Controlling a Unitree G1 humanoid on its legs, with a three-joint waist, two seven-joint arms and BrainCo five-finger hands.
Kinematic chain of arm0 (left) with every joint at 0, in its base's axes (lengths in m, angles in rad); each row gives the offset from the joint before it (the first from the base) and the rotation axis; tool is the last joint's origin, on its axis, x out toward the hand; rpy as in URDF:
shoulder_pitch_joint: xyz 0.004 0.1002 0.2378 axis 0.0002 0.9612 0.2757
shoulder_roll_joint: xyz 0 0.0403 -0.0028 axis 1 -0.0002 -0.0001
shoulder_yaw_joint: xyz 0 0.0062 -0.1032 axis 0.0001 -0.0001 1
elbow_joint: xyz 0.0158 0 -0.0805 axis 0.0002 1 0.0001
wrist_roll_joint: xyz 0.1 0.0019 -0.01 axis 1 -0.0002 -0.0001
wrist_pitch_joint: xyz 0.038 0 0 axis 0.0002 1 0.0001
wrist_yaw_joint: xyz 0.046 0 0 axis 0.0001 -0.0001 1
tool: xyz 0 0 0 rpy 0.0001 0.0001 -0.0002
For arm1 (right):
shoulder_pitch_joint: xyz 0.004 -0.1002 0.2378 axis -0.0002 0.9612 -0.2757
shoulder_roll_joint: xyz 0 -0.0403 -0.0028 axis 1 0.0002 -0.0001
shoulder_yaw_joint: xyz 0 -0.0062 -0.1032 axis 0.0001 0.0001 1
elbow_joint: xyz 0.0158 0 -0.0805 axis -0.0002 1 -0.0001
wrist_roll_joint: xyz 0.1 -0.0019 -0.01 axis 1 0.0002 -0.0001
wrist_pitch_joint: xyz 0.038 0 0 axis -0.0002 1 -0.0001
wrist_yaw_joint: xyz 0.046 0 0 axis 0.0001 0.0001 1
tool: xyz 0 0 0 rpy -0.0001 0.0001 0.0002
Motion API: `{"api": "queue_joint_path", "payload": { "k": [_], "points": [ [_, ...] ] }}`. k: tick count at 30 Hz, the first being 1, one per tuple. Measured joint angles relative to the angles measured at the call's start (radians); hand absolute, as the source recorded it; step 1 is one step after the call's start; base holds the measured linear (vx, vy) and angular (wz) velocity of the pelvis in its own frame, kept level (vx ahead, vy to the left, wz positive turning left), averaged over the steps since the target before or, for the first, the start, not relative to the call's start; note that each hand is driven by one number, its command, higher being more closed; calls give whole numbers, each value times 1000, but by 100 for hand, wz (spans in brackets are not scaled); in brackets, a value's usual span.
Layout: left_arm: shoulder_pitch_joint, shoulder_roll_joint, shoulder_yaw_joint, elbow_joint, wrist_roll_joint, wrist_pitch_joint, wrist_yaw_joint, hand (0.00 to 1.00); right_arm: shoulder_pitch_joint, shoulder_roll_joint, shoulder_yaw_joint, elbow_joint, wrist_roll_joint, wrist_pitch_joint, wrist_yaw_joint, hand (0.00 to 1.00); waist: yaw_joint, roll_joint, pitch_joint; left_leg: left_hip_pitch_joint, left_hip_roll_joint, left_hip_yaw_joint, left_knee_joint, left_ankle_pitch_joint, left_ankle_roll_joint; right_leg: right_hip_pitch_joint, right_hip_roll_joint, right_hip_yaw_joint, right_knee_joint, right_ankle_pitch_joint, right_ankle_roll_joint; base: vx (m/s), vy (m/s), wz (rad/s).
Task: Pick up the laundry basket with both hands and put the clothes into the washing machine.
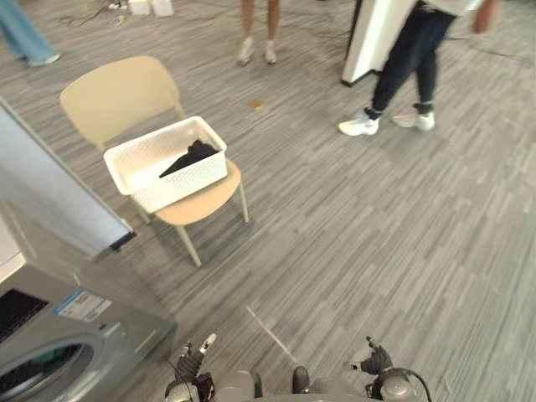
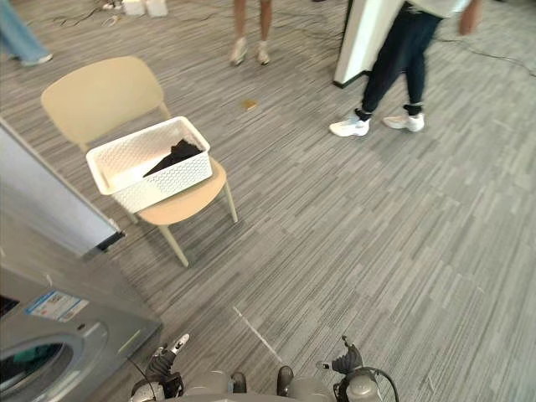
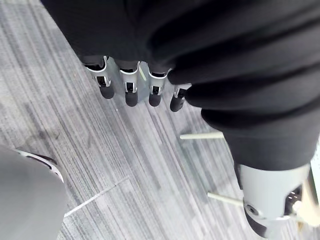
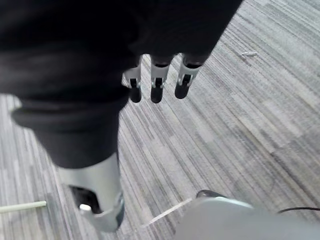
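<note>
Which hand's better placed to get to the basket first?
Left, slightly. The white basket sits on the chair ahead-left, nearer the left hand than the right hand. Both hang open, far from it.

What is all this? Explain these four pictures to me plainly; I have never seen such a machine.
This is a two-legged humanoid robot. The two wide pictures come from a camera on its head, looking down; the two close ones come from cameras on its wrists. Its left hand and right hand hang open above the floor, holding nothing. Ahead, a white laundry basket with dark clothes inside sits on a beige chair. The washing machine stands at the robot's left. Farther off are people.
</note>
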Motion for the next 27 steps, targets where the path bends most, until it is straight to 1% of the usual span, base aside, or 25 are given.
{"api": "queue_joint_path", "payload": {
  "k": [1,2,3,4,6,8,9,10,11,12,13,14,15,16,17,18,19,20,21,22,23,24,25,26,27],
  "points": [
    [-2,10,-7,10,10,0,-3,0,-6,6,14,0,-1,0,3,0,-1,-1,-3,7,3,14,-3,0,0,-26,-42,-77,42,-19,-23,-44,37,-56],
    [-3,21,-18,17,14,1,-3,0,-11,11,19,0,-2,0,5,0,-3,-2,-5,14,10,20,-9,0,0,-38,-75,-134,59,-28,-39,-21,-18,-39],
    [-3,31,-21,21,29,4,-3,0,-16,13,28,-2,-2,-1,6,0,-6,6,-7,13,26,21,-16,0,-1,-48,-106,-168,53,-30,-41,1,-99,-30],
    [-1,40,-24,21,46,11,-2,0,-17,11,28,-7,-3,0,6,0,-5,10,-7,13,52,19,-16,-3,-16,-60,-127,-155,27,-27,-35,11,-131,-17],
    [1,45,-24,21,48,16,-1,0,-14,11,28,-20,-3,2,5,0,-5,12,-7,17,75,13,-17,-5,-34,-68,-137,-123,5,-21,-24,41,-185,-9],
    [12,58,-24,22,49,19,0,0,-10,11,28,-53,-2,8,3,0,-6,7,-10,30,114,1,-23,-11,-82,-112,-157,-39,-37,7,20,92,-282,-5],
    [12,60,-24,22,49,20,1,0,-5,11,28,-67,-2,10,2,0,-8,1,-13,33,116,-4,-26,-10,-95,-119,-162,-18,-54,16,30,107,-245,17],
    [11,65,-24,22,49,20,2,0,7,11,30,-84,-1,11,2,0,-11,-12,-20,40,116,-14,-28,-12,-118,-124,-181,12,-86,42,33,175,-349,31],
    [15,75,-24,22,49,20,4,0,15,13,38,-85,0,11,2,0,-12,-36,-35,57,112,-24,-31,-20,-148,-123,-200,47,-110,79,38,222,-429,50],
    [20,88,-23,22,48,20,8,0,30,12,55,-89,0,11,2,0,-21,-62,-52,66,109,-53,-28,-35,-185,-112,-203,75,-96,130,67,270,-541,54],
    [18,80,-22,27,47,22,17,0,30,-2,55,-89,1,11,3,0,-29,-41,-59,73,140,-75,-22,-43,-207,-112,-184,51,-48,97,52,226,-454,68],
    [24,56,-24,20,46,15,21,0,41,-18,65,-103,2,11,2,0,-33,5,-85,70,196,-111,-41,-35,-232,-123,-142,13,1,38,27,231,-412,58],
    [20,36,-23,20,43,15,21,0,39,-24,72,-108,3,9,3,0,-32,30,-98,72,234,-149,-43,-19,-252,-142,-109,-19,56,-13,-2,271,-387,48],
    [15,28,-22,20,40,15,21,0,33,-30,73,-107,4,9,5,0,-31,45,-101,56,253,-179,-20,-13,-257,-143,-94,-35,75,-30,-18,268,-410,41],
    [5,20,-20,21,27,16,21,0,29,-31,74,-107,5,9,9,0,-33,46,-95,11,273,-233,54,4,-237,-136,-77,-62,87,-58,-37,299,-540,58],
    [-5,19,-19,19,-3,16,21,0,32,-25,89,-105,8,9,18,0,-31,38,-83,-98,294,-278,275,75,-150,-80,-54,-103,63,-78,-68,217,-478,58],
    [-4,19,-19,19,-7,16,21,0,35,-24,99,-105,10,9,18,0,-28,32,-76,-137,303,-280,364,104,-115,-47,-44,-115,41,-78,-79,267,-531,48],
    [4,19,-19,16,-7,16,21,0,38,-18,105,-103,12,9,20,0,-21,22,-67,-184,319,-261,491,96,-104,5,-35,-137,9,-80,-89,208,-381,38],
    [23,24,-16,-17,-28,15,23,0,50,-13,100,-104,20,2,16,0,-20,6,-64,-245,333,-187,634,77,-79,82,-14,-164,-69,-70,-106,217,-344,41],
    [25,30,-22,-25,-28,15,22,0,54,-14,98,-104,21,0,15,0,-18,-3,-62,-266,329,-151,655,70,-69,108,-13,-176,-96,-68,-108,232,-294,59],
    [20,31,-21,-33,-27,15,22,0,63,-12,91,-107,22,-1,13,0,-18,-13,-59,-298,313,-87,660,63,-61,140,-11,-201,-132,-66,-109,257,-223,61],
    [16,27,-22,-36,-30,15,22,0,64,-17,82,-108,22,0,11,0,-18,-15,-55,-319,294,-46,635,63,-62,163,-8,-225,-154,-65,-109,312,-204,77],
    [7,23,-22,-35,-32,17,22,0,63,-26,64,-111,26,0,2,0,-15,-14,-49,-328,254,-5,556,52,-81,174,-9,-248,-164,-64,-109,250,-115,61],
    [1,21,-23,-33,-32,19,22,0,60,-31,55,-114,32,0,-2,0,-10,-12,-41,-326,230,13,506,48,-86,180,-9,-253,-170,-64,-109,191,-54,53],
    [-13,20,-22,-33,-32,19,22,0,48,-34,33,-127,43,1,-5,0,0,-16,-19,-322,178,41,385,51,-89,189,-17,-267,-175,-65,-109,200,-12,48]
  ]
}}
